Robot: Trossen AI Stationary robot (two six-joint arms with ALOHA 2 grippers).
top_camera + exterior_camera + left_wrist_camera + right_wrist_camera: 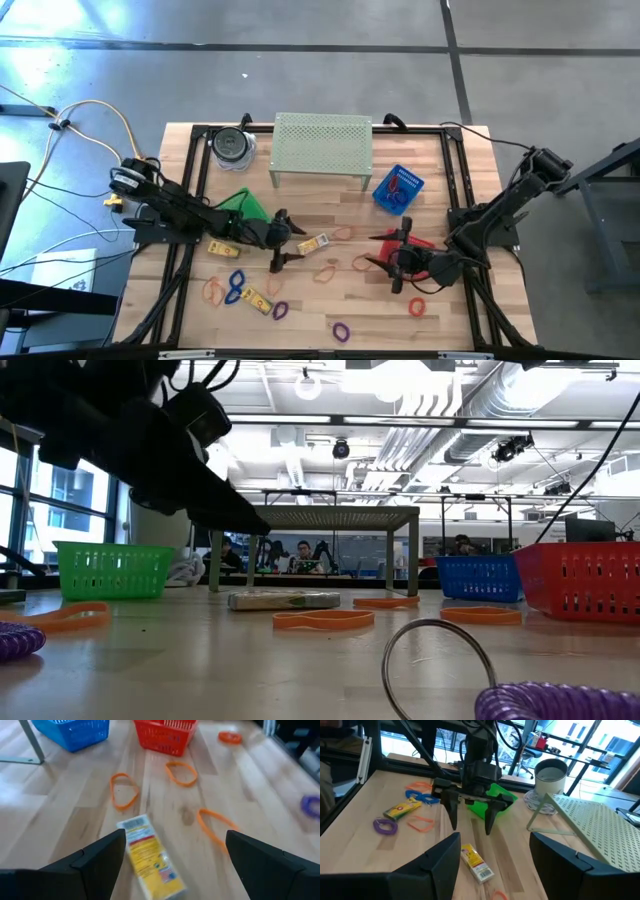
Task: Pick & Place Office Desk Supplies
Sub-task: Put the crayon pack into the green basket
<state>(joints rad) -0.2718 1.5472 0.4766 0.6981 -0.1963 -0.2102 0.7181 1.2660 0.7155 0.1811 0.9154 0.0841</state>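
**Both grippers open above the bands**

Low view: a purple band (560,700) lies closest; high view: left gripper (281,242) spread wide by a yellow piece (314,244); right gripper (400,262) partly open, holding nothing, beside the red basket (420,250).

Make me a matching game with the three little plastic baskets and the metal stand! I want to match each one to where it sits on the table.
Things:
1. green plastic basket
2. blue plastic basket
3. red plastic basket
4. pale green perforated metal stand

Places:
A. under the right arm
B. back middle of the table
C. beside the left arm
D. just right of the stand

Pairs: 1-C, 2-D, 3-A, 4-B
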